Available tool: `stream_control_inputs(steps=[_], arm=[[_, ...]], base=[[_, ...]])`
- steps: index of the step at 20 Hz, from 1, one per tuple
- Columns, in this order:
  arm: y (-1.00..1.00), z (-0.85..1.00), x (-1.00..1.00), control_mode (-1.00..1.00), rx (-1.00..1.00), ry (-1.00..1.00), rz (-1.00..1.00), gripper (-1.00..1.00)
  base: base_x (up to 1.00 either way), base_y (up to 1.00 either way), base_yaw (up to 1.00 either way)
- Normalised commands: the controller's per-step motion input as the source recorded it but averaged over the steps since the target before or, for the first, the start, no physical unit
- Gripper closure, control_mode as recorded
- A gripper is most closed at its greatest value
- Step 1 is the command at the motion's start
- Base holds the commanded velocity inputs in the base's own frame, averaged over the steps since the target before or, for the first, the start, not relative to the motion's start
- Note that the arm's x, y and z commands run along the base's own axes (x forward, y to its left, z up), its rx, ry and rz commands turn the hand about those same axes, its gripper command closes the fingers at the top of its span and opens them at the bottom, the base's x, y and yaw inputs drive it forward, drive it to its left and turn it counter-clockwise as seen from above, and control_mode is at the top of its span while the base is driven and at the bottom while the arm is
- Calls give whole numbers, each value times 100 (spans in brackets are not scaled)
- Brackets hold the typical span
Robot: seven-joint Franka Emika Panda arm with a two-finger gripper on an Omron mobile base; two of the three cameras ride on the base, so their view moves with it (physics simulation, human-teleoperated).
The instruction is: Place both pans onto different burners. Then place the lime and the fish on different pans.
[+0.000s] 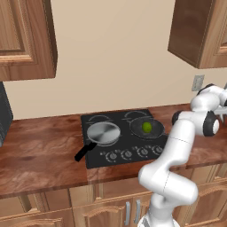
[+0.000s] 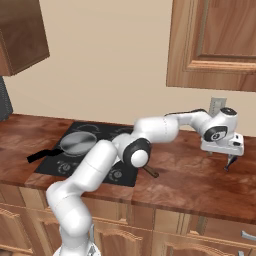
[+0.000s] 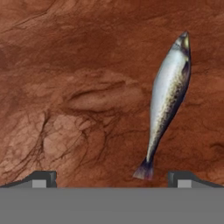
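Wide-open empty tool (image 3: 112, 177) above fish (image 3: 168, 96)

Two pans sit on the black cooktop (image 1: 116, 156): one silver pan (image 1: 103, 133), one dark pan (image 1: 146, 127). One lime (image 1: 146, 127) lies in the dark one. One fish (image 3: 168, 98) lies on the wooden counter (image 3: 65, 87). Four knobs (image 1: 127, 154) apparently line the cooktop's front, though small.

**White arm, dark joints**

The arm (image 2: 95, 170) is built of glossy white rounded segments joined by dark grey-black rings, with round dark caps at elbow and wrist. The hand is a flat white block; beneath it, the gripper (image 2: 220, 161) carries two small dark fingers (image 2: 229, 162).
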Motion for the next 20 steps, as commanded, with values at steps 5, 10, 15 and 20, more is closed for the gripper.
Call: stream_control_inputs(steps=[5,10,15,20], arm=[[-13,-5,13,-100,0,0,0,-100],[-16,-5,6,-100,0,0,0,-100],[-17,0,7,-100,0,0,0,-100],[-11,-6,6,-100,0,0,0,-100]], base=[[0,0,0],[0,0,0],[0,0,0],[0,0,0]])
